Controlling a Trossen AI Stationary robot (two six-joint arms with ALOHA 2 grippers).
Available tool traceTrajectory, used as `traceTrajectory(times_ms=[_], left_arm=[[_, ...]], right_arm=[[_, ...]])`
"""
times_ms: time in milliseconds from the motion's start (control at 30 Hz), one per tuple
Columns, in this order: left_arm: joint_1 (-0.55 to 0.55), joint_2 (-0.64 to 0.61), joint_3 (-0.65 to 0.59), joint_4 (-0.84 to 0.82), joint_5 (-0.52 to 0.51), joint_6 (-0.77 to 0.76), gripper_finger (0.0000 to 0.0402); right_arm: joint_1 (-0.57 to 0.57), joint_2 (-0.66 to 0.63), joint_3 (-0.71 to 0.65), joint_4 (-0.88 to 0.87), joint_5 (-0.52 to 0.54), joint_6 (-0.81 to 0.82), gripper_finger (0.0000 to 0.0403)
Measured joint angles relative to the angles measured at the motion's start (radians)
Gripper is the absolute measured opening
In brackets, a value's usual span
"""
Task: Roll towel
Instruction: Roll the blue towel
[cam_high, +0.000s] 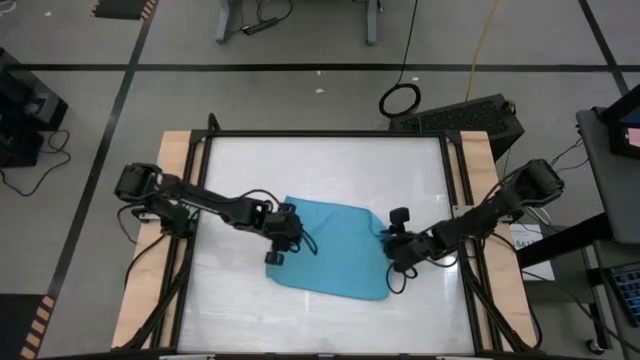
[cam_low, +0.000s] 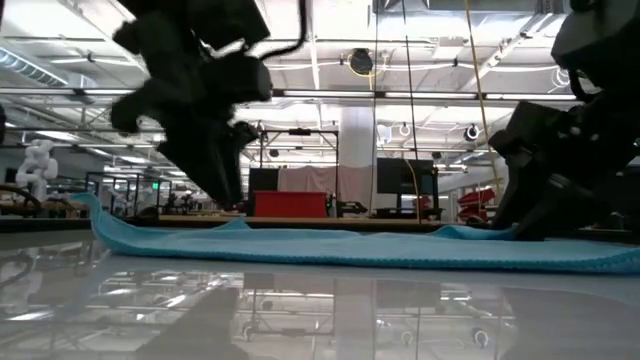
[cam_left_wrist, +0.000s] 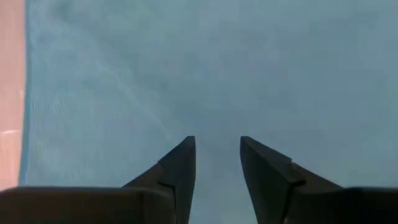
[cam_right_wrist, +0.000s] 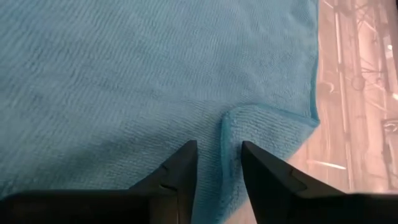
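Towel (cam_high: 335, 250) is spread nearly flat mid-tabletop (cam_high: 240, 165), one small corner fold at its right edge — no roll formed yet; left gripper (cam_high: 283, 240) and right gripper (cam_high: 397, 262) are poised at opposite edges, jaws parted, nothing gripped; rolling all remains.

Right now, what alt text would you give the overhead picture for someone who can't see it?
A turquoise towel lies spread flat on a glossy white table, with the left claw over its left edge and the right claw at its right edge. Both dark arms reach in from opposite sides.
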Motion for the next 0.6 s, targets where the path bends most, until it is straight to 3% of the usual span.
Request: traceTrajectory(times_ms=[267, 600], left_arm=[[0.070, 0.107, 0.002, -0.009, -0.041, 0.006, 0.0129], [0.072, 0.134, 0.004, -0.031, -0.042, 0.007, 0.0129]], right_arm=[[-0.013, 0.071, 0.050, -0.029, 0.043, 0.028, 0.0079], [-0.044, 0.069, 0.054, -0.091, 0.069, 0.113, 0.0014]])
